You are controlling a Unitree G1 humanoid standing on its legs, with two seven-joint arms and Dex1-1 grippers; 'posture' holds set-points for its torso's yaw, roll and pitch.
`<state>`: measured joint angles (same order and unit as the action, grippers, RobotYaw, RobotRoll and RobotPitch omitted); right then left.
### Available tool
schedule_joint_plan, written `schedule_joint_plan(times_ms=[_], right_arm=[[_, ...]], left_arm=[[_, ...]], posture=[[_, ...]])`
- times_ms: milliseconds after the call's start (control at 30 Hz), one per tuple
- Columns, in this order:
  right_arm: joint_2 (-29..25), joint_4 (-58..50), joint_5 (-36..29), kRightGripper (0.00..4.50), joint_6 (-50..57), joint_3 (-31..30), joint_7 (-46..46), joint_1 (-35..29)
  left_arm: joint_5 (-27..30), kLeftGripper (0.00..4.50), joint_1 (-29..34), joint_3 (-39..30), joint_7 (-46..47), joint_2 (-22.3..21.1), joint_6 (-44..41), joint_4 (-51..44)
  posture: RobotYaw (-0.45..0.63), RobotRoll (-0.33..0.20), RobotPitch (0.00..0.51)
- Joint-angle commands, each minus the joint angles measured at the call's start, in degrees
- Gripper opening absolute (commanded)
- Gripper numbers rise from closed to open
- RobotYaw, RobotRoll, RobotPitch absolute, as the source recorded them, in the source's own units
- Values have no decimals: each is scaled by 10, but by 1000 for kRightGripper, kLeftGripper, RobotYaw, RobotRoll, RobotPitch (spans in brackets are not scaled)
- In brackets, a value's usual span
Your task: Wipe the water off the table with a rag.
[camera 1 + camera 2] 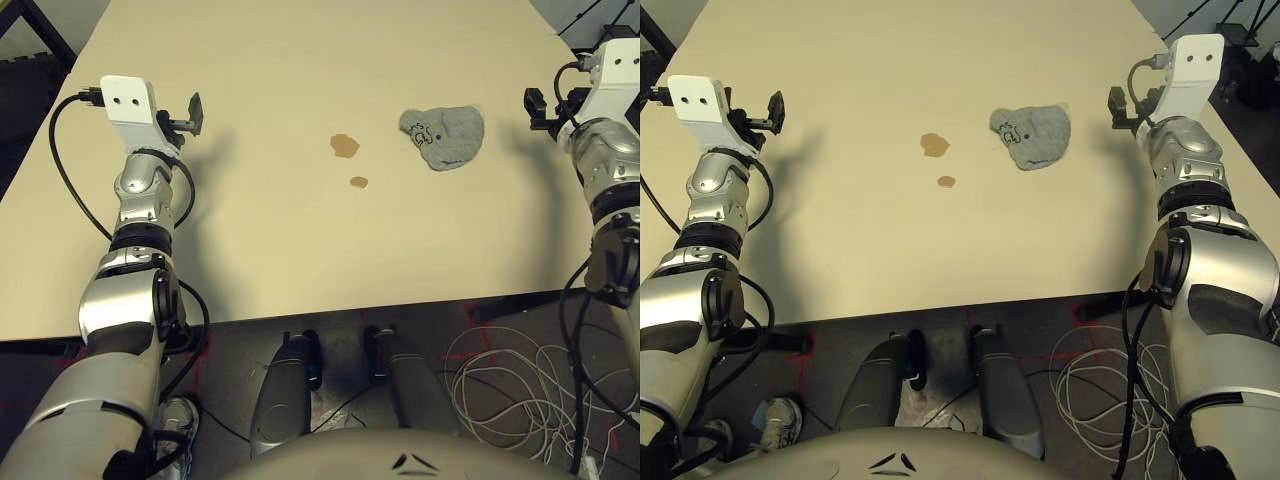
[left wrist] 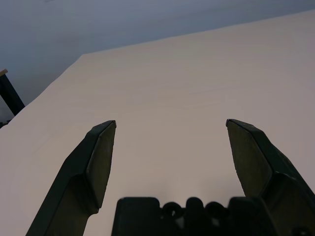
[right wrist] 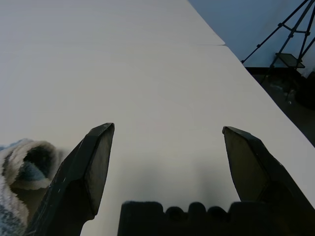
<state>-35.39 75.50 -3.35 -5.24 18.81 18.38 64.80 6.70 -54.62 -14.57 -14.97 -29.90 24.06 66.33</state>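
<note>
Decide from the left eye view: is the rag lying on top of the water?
No, the rag lies to the right of the water.

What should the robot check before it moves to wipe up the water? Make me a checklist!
1. Right gripper open and empty: ok.
2. Left gripper open and empty: ok.
3. Rag lying on the table, nearer the right gripper than the left: ok.
4. Nothing standing between the rag and the two wet spots: ok.
5. Rag already over the wet spots: not ok, it lies to their right.
6. Rag dry enough to soak up water: cannot tell.
</note>
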Motion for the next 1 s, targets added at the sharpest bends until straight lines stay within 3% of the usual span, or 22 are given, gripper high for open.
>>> schedule_joint_plan(times_ms=[33,233,333,467,667,833,1000], right_arm=[[-8,7,-5,4475,-6,7,3,-11],[-7,8,-22,4475,42,15,60,7],[-24,15,-45,4475,170,24,148,48],[-49,16,-23,4475,297,-11,278,86],[-50,15,10,4475,367,-62,381,123],[-13,16,23,4475,345,-76,374,119],[17,18,36,4475,334,-85,365,105]], left_arm=[[-7,4500,8,0,5,-8,-7,12],[-3,4500,2,1,-15,-11,-22,16],[32,4500,-28,-7,-141,-20,-101,11],[42,4500,-45,28,-376,-61,-181,-30],[45,4500,-75,85,-611,-114,-313,-103],[33,4500,-75,123,-688,-123,-359,-140],[39,4500,-56,137,-698,-118,-377,-185]], posture=[[-29,0,248],[-31,0,250],[-16,0,249],[-3,0,257],[23,0,270],[47,0,281],[72,0,295]])
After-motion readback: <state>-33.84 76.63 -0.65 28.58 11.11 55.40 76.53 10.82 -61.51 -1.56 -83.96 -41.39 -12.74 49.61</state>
